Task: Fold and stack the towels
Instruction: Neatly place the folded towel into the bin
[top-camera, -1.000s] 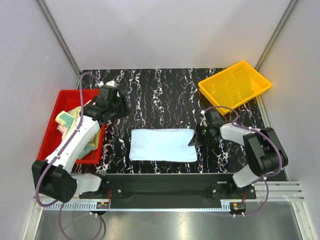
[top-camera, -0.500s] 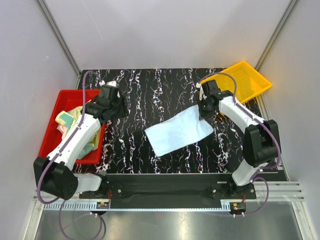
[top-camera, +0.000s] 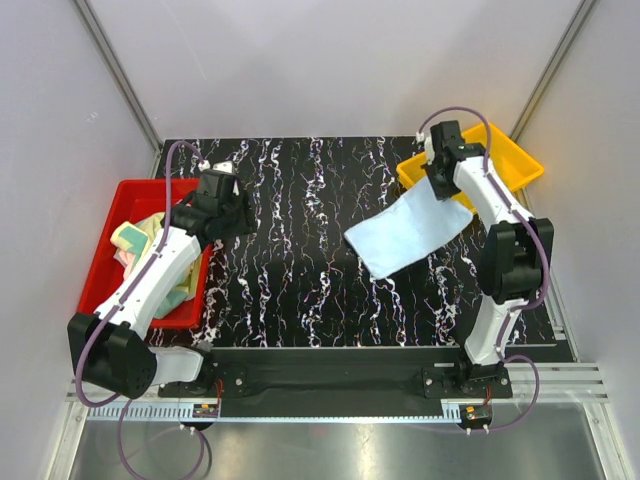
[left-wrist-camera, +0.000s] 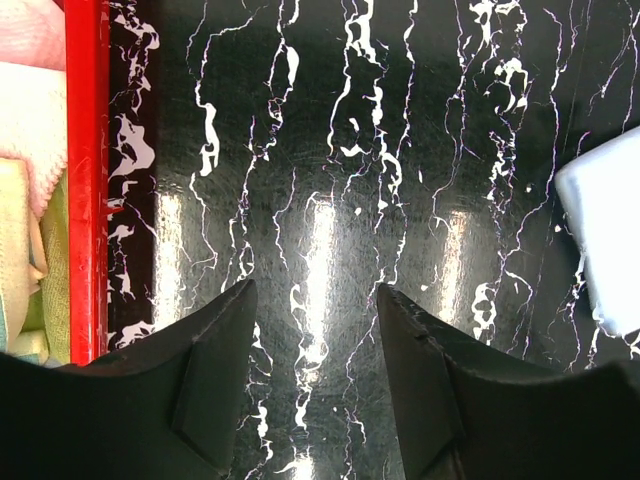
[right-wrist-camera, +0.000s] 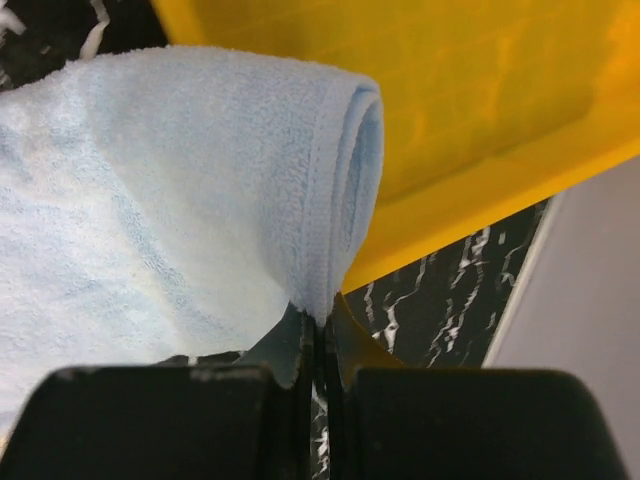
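A folded light blue towel (top-camera: 412, 232) slopes down to the right half of the table, one end pinched by my right gripper (top-camera: 441, 187) at the near edge of the yellow tray (top-camera: 505, 166). In the right wrist view the right gripper (right-wrist-camera: 321, 312) is shut on the folded edge of the blue towel (right-wrist-camera: 150, 220). Several more towels (top-camera: 140, 245), pale yellow-green and peach-pink, lie bunched in the red tray (top-camera: 106, 255). My left gripper (top-camera: 228, 205) stands open just right of the red tray, and in its own view the left gripper (left-wrist-camera: 312, 292) has only bare table between its fingers.
The table is black marble with white veins (top-camera: 300, 190). The red tray's wall (left-wrist-camera: 87, 180) runs along the left of the left wrist view, with towels behind it. Grey walls close in the back and sides. A black rail (top-camera: 330, 365) carries the arm bases at the near edge.
My right gripper shut on the blue towel's right end, lifted that end off the table and dragged the towel back and right to the yellow tray. The left gripper opened a little wider and stayed put.
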